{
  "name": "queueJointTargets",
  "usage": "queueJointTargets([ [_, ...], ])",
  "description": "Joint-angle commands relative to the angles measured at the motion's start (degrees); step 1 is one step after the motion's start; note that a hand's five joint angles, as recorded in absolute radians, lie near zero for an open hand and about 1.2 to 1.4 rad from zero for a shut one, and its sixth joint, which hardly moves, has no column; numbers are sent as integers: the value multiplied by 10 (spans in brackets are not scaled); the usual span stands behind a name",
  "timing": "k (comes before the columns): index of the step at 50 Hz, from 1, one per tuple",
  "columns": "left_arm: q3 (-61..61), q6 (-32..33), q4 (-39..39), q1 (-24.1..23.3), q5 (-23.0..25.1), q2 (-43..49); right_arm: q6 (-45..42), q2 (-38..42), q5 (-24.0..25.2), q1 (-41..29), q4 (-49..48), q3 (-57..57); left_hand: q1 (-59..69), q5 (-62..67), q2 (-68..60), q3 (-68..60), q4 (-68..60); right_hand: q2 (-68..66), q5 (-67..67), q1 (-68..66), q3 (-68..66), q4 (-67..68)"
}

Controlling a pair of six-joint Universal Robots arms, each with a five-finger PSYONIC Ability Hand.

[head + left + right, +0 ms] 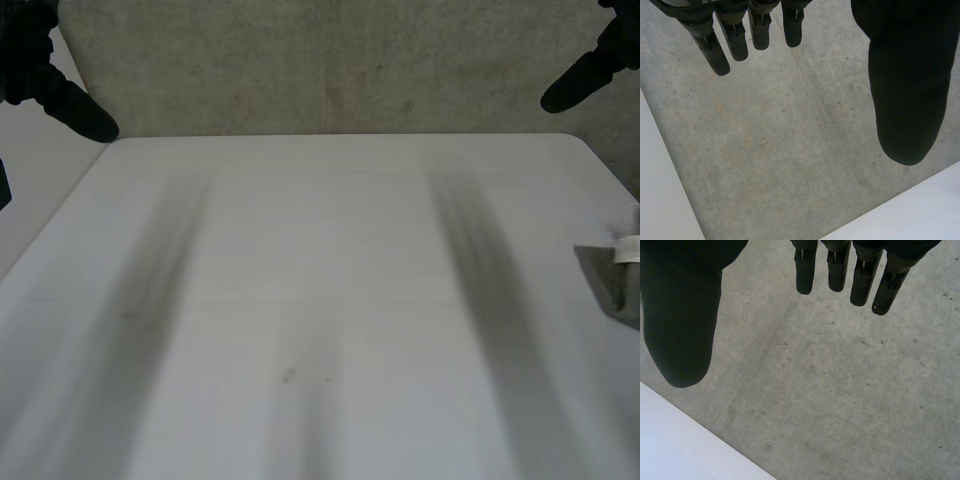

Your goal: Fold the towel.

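Starting at the near side, the white counter [320, 250] carries two dark soft streaks running from front to back. At its right edge, about midway back, lies a grey flat piece [606, 285] with a white tab [628, 248] at its far end; whether this is the towel cannot be told. Beyond the far edge of the counter is a grey concrete wall [330, 70]. The left hand [62, 98] hangs in front of that wall on the left, its fingers [717, 55] straight, the thumb well apart from them, holding nothing. The right hand [585, 80] hangs in front of it on the right, its fingers [837, 272] likewise straight, thumb apart, nothing in its grasp.
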State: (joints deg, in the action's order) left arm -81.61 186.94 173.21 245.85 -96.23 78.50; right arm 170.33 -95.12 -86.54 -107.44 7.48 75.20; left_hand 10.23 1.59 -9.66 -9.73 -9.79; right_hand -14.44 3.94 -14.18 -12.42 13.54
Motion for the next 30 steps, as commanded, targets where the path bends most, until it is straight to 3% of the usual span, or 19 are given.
queueJointTargets([
  [1,-2,0,-1,-5,1,-7,0,-3,23,8,2,-3,0,-14,-6,-5,-4,44,-39,42,24,-35],
  [30,1,0,-2,-11,-2,-27,8,-27,37,24,20,-6,0,-14,-6,-5,-4,44,-39,42,24,-35],
])
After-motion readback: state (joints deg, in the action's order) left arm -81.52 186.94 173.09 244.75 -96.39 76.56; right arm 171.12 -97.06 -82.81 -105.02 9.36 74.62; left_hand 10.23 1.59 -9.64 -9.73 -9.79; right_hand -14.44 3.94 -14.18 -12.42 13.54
